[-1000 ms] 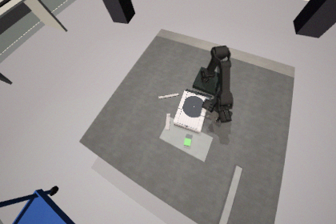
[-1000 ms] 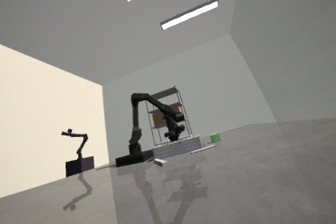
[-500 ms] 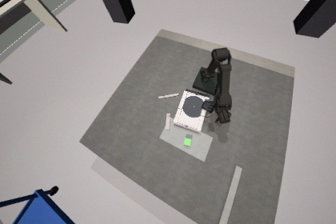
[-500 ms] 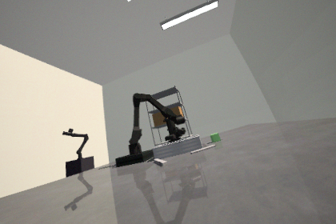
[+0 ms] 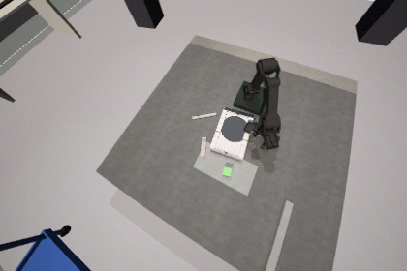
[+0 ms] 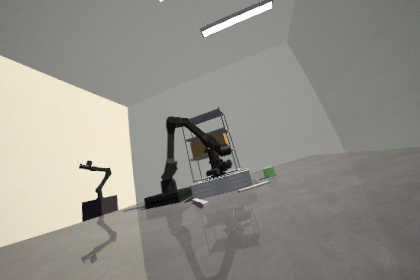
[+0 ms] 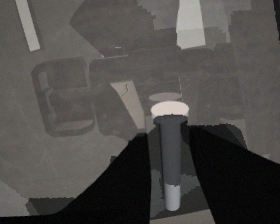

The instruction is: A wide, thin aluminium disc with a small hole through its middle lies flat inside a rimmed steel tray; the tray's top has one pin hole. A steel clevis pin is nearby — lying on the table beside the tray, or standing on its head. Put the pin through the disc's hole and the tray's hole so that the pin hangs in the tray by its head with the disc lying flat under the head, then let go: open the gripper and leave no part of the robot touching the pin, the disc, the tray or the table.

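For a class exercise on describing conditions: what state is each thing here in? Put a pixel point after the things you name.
Black robot hand (image 5: pixel 253 129) (image 6: pixel 214 172) (image 7: pixel 168 140): part-open, gaps beside pin.
Grey clevis pin (image 7: pixel 170 150): between the fingers, outside disc's hole.
Dark round disc (image 5: pixel 230 134): flat in tray.
Pale rectangular tray (image 5: pixel 225 153) (image 6: pixel 222 187): level, pin not inserted.
Green cube (image 5: pixel 227 171) (image 6: pixel 269 172): resting apart from tray.

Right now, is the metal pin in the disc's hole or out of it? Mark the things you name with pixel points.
Out: the pin (image 7: pixel 170 155) shows between the jaws, with no disc (image 5: pixel 229 133) around its shaft.
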Controlling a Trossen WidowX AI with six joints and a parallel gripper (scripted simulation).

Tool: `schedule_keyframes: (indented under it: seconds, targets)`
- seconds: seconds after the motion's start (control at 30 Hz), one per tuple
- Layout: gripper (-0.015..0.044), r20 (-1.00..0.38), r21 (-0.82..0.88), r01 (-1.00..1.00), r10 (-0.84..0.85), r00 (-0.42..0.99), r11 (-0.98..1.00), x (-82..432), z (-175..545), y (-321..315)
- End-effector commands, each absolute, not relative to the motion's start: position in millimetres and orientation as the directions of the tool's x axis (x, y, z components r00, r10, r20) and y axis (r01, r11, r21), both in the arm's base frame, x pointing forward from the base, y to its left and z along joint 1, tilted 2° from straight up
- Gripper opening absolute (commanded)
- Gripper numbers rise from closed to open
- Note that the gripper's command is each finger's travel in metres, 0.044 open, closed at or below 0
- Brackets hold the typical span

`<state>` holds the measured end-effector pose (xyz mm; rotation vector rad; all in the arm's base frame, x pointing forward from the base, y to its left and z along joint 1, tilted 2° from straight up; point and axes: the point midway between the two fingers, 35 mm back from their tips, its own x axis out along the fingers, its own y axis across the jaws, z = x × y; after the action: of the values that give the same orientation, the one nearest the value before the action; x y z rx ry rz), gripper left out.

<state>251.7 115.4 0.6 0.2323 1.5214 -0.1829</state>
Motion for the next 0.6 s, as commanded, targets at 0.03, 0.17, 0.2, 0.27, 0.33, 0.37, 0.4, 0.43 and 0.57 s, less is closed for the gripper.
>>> schedule_keyframes:
  seconds: [0.03, 0.17, 0.2, 0.27, 0.33, 0.37, 0.4, 0.43, 0.57]
  targets:
    - [0.0015, -0.999, 0.038, 0.262, 0.029, 0.037, 0.964, 251, 0, 116]
    - [0.0000, -0.999, 0.038, 0.262, 0.029, 0.037, 0.964, 251, 0, 116]
    - [0.0000, -0.999, 0.038, 0.262, 0.029, 0.037, 0.964, 251, 0, 116]
    - [0.0000, -0.999, 0.038, 0.262, 0.029, 0.037, 0.964, 251, 0, 116]
    - [0.0000, -0.999, 0.038, 0.262, 0.029, 0.037, 0.964, 251, 0, 116]
    - [0.0000, -0.999, 0.038, 0.262, 0.029, 0.037, 0.964, 251, 0, 116]
    - [0.0000, -0.999, 0.038, 0.262, 0.029, 0.038, 0.964, 251, 1, 116]
    - [0.0000, -0.999, 0.038, 0.262, 0.028, 0.039, 0.964, 251, 2, 116]
    - [0.0000, -0.999, 0.038, 0.262, 0.028, 0.042, 0.964, 251, 17, 115]
